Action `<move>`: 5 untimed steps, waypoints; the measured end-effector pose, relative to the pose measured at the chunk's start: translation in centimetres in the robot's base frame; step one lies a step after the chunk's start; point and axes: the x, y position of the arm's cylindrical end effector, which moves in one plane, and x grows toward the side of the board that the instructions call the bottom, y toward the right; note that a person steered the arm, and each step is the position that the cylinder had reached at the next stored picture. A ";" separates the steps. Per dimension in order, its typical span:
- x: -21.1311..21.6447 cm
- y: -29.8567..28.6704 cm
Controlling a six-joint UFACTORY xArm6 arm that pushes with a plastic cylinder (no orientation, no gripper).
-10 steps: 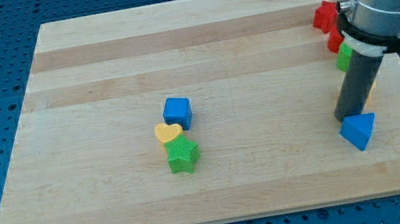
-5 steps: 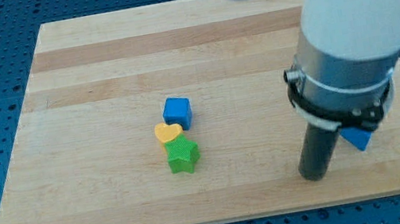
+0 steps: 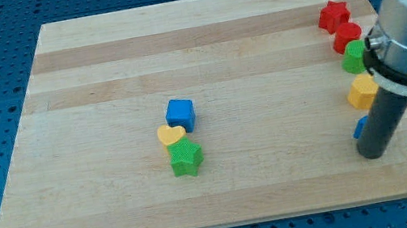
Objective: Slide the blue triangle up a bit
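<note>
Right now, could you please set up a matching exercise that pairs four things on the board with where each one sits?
Things
1. blue cube
2. green star
3. blue triangle
4. red star

Places
A. near the board's top right corner in the view
B. mostly hidden behind the rod, just above my tip
C. lowest of the middle group of three
D. top of the middle group, above the yellow heart

Pairs: 1-D, 2-C, 3-B, 4-A
</note>
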 end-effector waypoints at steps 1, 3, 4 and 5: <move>-0.6 1.7; -0.6 2.1; -0.1 2.1; -0.4 2.4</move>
